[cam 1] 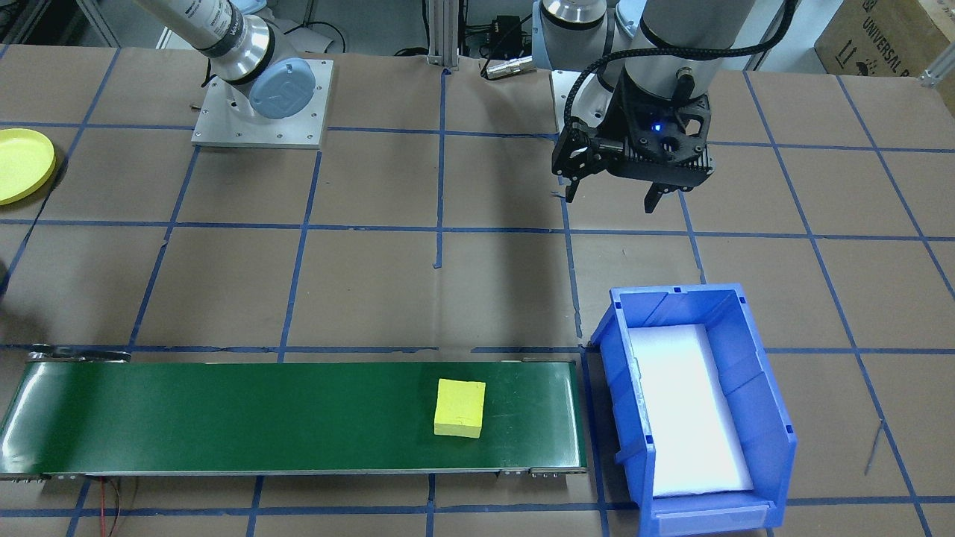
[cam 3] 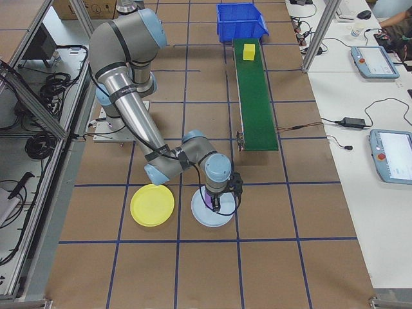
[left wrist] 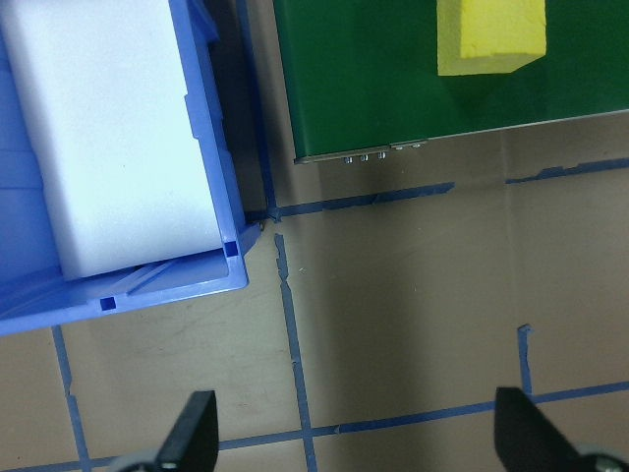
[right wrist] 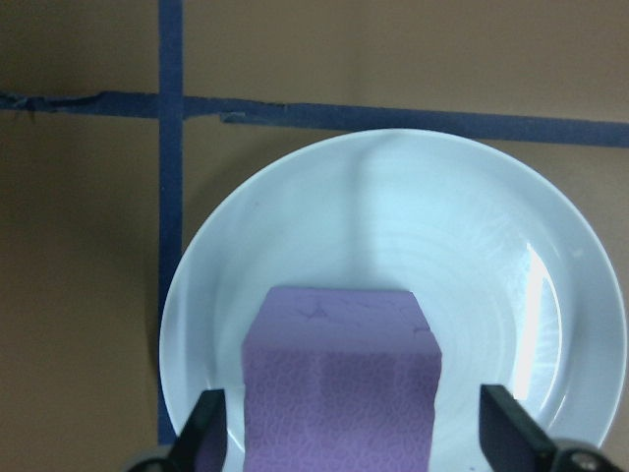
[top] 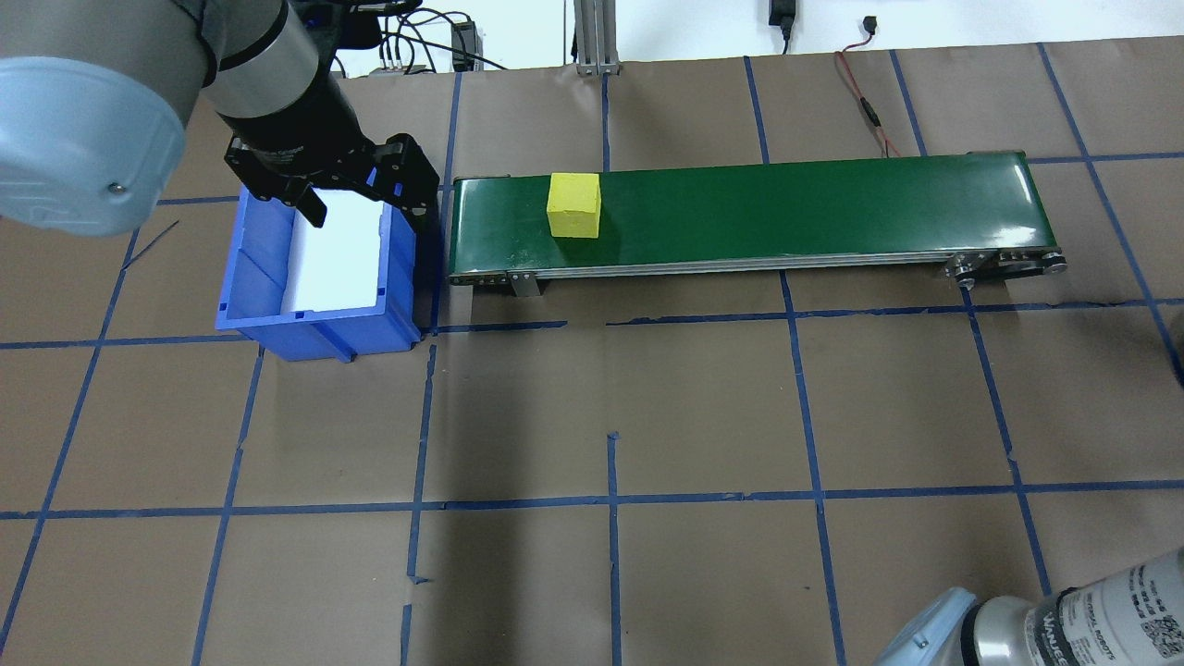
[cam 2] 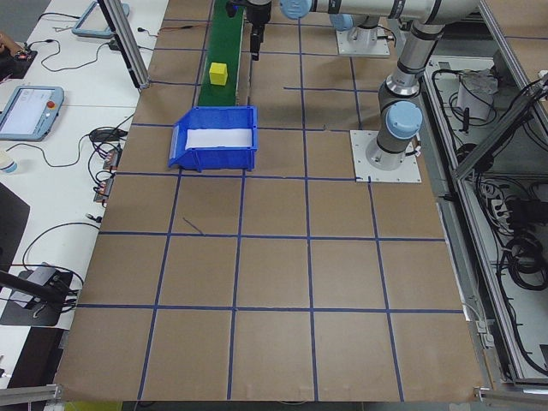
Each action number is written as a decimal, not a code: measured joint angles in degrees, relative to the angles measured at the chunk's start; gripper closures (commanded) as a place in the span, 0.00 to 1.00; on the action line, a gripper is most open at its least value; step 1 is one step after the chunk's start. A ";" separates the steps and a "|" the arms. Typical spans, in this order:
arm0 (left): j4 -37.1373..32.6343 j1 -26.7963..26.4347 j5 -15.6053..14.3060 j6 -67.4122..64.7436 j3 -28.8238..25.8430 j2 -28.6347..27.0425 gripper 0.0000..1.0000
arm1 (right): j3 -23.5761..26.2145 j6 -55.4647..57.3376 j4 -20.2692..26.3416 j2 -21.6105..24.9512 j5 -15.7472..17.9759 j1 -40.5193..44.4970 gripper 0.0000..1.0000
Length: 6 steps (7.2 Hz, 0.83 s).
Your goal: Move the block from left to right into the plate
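The right gripper (right wrist: 354, 433) stands wide open around a purple foam cube (right wrist: 339, 379) in a pale blue round plate (right wrist: 491, 265), beside the small yellow plastic plate (cam 3: 152, 205). The left gripper (left wrist: 354, 433) is open and empty near the blue plastic bin (top: 314, 319); a yellow foam block (top: 573, 205) sits on the green conveyor belt (top: 786, 208).
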State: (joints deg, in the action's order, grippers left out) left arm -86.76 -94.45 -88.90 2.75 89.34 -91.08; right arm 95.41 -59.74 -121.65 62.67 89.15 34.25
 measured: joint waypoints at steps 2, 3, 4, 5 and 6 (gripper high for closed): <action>0.06 0.11 -0.11 0.06 -0.09 0.36 0.00 | -0.31 1.46 1.15 2.51 -0.40 1.03 0.00; 0.13 0.20 -0.12 0.04 -0.09 0.39 0.00 | -0.91 3.85 2.67 5.01 -0.53 3.90 0.00; 0.19 0.39 -0.11 0.03 -0.08 0.39 0.00 | -1.74 6.54 5.70 6.98 -0.87 8.07 0.00; 0.21 0.71 -0.09 0.03 -0.06 0.40 0.00 | -2.36 9.71 10.12 7.84 -3.56 11.64 0.00; 0.21 0.95 -0.13 0.02 -0.09 0.42 0.00 | -2.98 14.62 13.46 8.23 -8.58 15.79 0.00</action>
State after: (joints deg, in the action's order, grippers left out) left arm -86.55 -93.50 -89.04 2.77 89.25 -90.65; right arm 92.44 -45.12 -108.19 70.90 80.58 50.04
